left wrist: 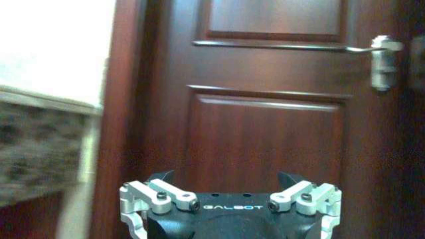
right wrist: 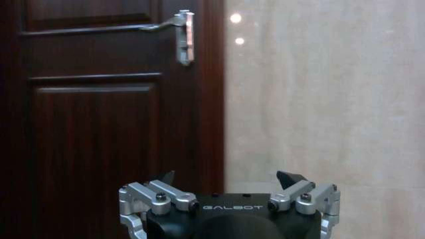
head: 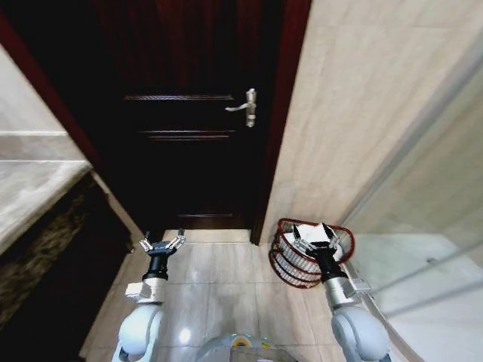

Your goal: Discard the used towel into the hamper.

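Both pincers stand with jaws apart and empty, the left pincer point(head: 161, 246) at seven o'clock over the floor, the right pincer point(head: 315, 236) at five over the hamper point(head: 287, 260), so with the only visible towel in the hamper, nothing may get discarded.

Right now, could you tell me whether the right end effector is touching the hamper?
Cannot tell. In the head view the open right end effector overlaps the hamper, but whether it hangs above or rests on it isn't shown.
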Motion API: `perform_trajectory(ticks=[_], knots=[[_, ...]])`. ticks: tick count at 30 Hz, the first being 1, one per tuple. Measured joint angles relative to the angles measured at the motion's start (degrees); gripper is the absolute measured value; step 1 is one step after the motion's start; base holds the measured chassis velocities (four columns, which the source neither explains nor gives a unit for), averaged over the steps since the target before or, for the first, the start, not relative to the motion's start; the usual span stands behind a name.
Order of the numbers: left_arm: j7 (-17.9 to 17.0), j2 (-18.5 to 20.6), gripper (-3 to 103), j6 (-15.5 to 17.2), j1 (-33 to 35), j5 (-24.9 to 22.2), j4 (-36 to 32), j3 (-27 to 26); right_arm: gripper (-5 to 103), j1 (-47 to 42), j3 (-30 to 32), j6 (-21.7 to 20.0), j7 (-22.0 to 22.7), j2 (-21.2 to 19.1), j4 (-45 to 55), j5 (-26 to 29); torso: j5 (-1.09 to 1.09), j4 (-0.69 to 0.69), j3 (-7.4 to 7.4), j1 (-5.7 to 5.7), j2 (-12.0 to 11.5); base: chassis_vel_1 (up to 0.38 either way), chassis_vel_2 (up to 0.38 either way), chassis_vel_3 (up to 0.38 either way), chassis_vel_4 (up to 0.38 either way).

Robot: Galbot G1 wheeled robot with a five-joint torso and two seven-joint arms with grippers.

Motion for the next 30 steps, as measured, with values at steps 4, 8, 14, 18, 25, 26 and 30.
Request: perform_trajectory(ticks=[4, 8, 14, 18, 25, 26, 30], knots=[[-0.1, -0.1, 100, -0.1, -0.2, 0.9, 0.5, -0.2, 100, 0.2, 0.1, 0.1, 0.2, -0.1, 0.1, 0.0, 0.0, 0.01, 0.0, 0.0, 0.0, 0.08, 0.076, 0.083, 0.083], [0.1, -0.5, 100, -0.5, -0.3, 0.9, 0.5, -0.1, 100, 0.1, 0.4, 0.4, 0.3, -0.2, 0.2, 0.1, 0.0, 0.01, 0.19, 0.16, 0.3, 0.0, 0.0, 0.0, 0.0], [0.6, -0.3, 100, -0.6, -0.5, 0.9, 0.1, 0.0, 100, 0.1, 1.2, 0.9, 0.5, -0.1, 0.5, 0.4, 0.0, 0.02, 1.02, 0.8, 1.8, 0.0, 0.0, 0.0, 0.0], [0.8, -0.1, 100, -0.3, -0.5, 1.3, -0.3, 0.1, 100, 0.1, 1.4, 1.0, 0.5, 0.1, 0.8, 0.4, 0.0, 0.02, 1.62, 1.22, 2.8, 0.0, 0.0, 0.0, 0.0], [0.9, -0.2, 100, 0.8, -0.8, 3.0, -0.9, 0.5, 100, -0.1, 1.5, 1.0, 0.6, 0.0, 1.7, 0.6, -0.01, 0.02, 2.64, 2.09, 4.8, 0.0, 0.0, 0.0, 0.0], [0.9, -0.2, 100, 0.8, -0.8, 3.0, -0.9, 0.5, 100, -0.1, 1.5, 1.0, 0.6, 0.0, 1.7, 0.6, -0.01, 0.02, 2.64, 2.09, 4.8, 0.0, 0.0, 0.0, 0.0], [0.9, -0.3, 100, 1.2, -0.8, 3.2, -1.3, 0.7, 100, -0.3, 2.0, 1.0, 0.6, -0.6, 1.8, 1.2, 0.0, 0.02, 3.3, 2.54, 5.9, -0.047, -0.053, -0.037, -0.044]])
